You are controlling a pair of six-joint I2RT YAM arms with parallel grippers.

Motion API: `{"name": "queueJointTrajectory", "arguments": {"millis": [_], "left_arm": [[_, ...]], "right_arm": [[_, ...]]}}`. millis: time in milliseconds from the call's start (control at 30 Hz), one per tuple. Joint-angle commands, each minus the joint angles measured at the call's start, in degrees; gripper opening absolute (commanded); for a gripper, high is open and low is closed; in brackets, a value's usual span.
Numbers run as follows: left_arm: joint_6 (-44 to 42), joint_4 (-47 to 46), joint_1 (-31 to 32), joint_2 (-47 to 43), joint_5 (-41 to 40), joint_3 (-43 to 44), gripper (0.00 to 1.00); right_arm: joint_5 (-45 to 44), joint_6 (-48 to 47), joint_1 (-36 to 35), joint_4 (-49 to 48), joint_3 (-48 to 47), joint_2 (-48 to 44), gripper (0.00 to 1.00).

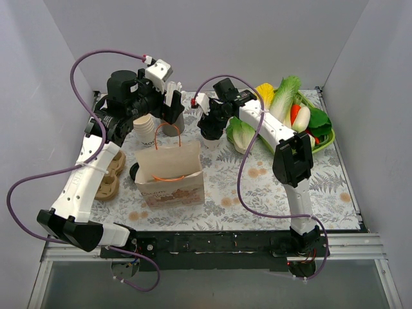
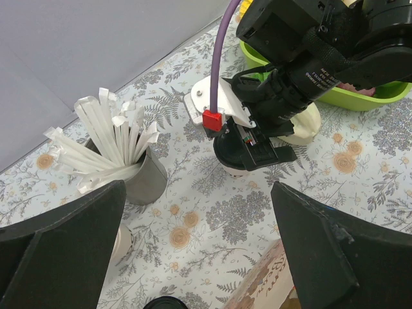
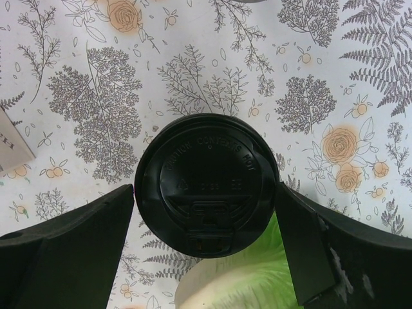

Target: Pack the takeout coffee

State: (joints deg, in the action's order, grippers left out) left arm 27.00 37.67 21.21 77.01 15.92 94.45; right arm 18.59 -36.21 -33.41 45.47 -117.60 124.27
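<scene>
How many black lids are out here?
2. One caps the takeout coffee between the right arm's fingers; a loose lid lies left of the paper bag. Others may be hidden.

A grey cup [image 2: 149, 183] holds white wrapped straws [image 2: 112, 138]; vegetables [image 1: 286, 96] fill a green basket [image 2: 370, 98].

The takeout coffee [image 3: 207, 183] stands upright on the flower-printed bench [image 3: 90, 96], in the far middle part of it. Its round black plastic lid is seated on the cup and faces straight up. The lid has raised lettering around the inner ring and a moulded sip tab at one edge. In the left wrist view only a thin band of cream-white paper wall shows under the lid's dark rim. The cup sits between the two fingers of the right end effector [image 3: 206, 190], whose inner edges meet the lid's sides. Whether they press on it cannot be told.
</scene>
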Motion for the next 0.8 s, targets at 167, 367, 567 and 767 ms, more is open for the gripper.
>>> {"name": "queueJointTrajectory", "arguments": {"millis": [167, 367, 567, 767], "left_arm": [[-0.6, -0.3, 0.1, -2.7, 1.3, -1.1, 0.98], [-0.7, -0.3, 0.1, -3.4, 1.6, -2.3, 0.98], [-0.6, -1.3, 0.1, -4.9, 2.3, -5.0, 0.98], [-0.9, -1.9, 0.1, -6.2, 2.2, -7.0, 0.98]], "right_arm": [[2.2, 0.4, -0.1, 1.3, -1.9, 0.8, 0.89], [2.4, 0.0, -0.1, 0.9, -0.2, -3.3, 0.81], [2.4, -1.4, -0.1, 2.6, 5.6, -8.7, 0.76], [2.6, -1.4, -0.1, 8.3, 7.1, -12.8, 0.7]]}}
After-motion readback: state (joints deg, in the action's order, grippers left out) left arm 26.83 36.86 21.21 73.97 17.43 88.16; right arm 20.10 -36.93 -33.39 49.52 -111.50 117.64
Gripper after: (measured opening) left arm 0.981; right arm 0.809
